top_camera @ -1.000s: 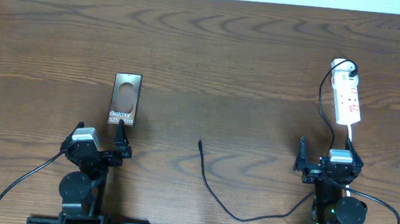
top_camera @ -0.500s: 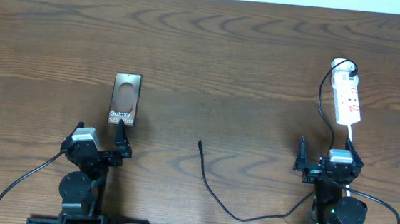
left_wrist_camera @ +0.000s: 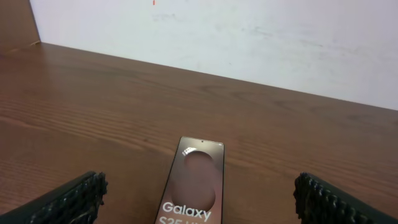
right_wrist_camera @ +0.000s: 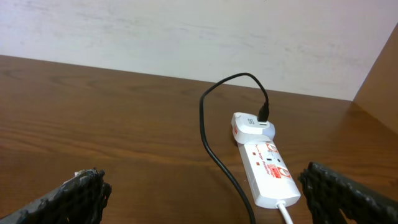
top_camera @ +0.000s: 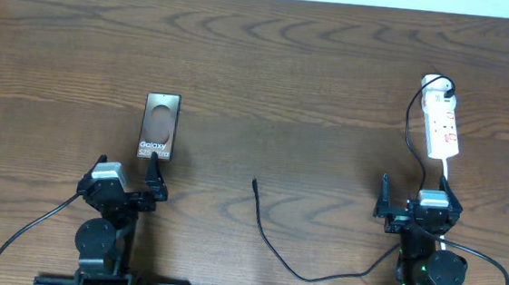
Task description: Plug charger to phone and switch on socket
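Observation:
The phone (top_camera: pixel 159 127) lies flat at left centre with its "Galaxy" screen up. My left gripper (top_camera: pixel 127 171) stands open just short of the phone's near end, and in the left wrist view the phone (left_wrist_camera: pixel 199 168) lies between the two fingers (left_wrist_camera: pixel 68 202), untouched. The white socket (top_camera: pixel 441 126) lies at the right, with the charger's white plug head (top_camera: pixel 436 84) at its far end. The charger cable (top_camera: pixel 269 244) loops across the table, its small tip (top_camera: pixel 254 182) lying free at centre. My right gripper (top_camera: pixel 414 193) is open and empty, just before the socket (right_wrist_camera: pixel 267 171).
The wooden table (top_camera: pixel 297 64) ends at a white wall (right_wrist_camera: pixel 186 31) at the back. The socket's white lead (top_camera: pixel 464 255) runs toward the right arm's base. Thicker black robot cables (top_camera: pixel 29 229) trail near the front edge.

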You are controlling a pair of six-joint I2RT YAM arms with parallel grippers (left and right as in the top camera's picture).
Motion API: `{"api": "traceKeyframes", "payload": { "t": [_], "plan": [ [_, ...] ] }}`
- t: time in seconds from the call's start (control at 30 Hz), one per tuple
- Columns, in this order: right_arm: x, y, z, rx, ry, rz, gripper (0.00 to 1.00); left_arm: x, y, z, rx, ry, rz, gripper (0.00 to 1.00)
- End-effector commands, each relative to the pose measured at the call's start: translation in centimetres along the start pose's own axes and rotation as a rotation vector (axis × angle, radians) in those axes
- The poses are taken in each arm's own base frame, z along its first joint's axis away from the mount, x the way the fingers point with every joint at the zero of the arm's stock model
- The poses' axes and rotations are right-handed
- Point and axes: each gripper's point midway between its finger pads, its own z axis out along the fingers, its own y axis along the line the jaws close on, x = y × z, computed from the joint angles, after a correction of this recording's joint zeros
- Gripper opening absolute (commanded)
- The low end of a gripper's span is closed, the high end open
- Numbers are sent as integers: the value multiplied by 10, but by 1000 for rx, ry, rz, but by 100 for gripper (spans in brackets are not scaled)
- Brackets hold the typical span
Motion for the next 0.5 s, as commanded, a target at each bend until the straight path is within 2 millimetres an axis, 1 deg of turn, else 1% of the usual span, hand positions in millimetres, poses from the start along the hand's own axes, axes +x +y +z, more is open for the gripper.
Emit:
{"api": "traceKeyframes", "payload": {
  "t": [0.0,0.13,0.33,0.47],
  "plan": [
    [1,-3,0,13,4,-11,99,14,7,1,-30,41,3,98],
    [1,-3,0,13,4,-11,99,3,5,-1,-26,18,3,98],
    [1,-3,0,13,4,-11,99,-34,-2,-8,-16,-47,44,98],
    [1,-3,0,13,4,-11,99,-57,-5,-10,-16,-49,76,98]
  ]
}}
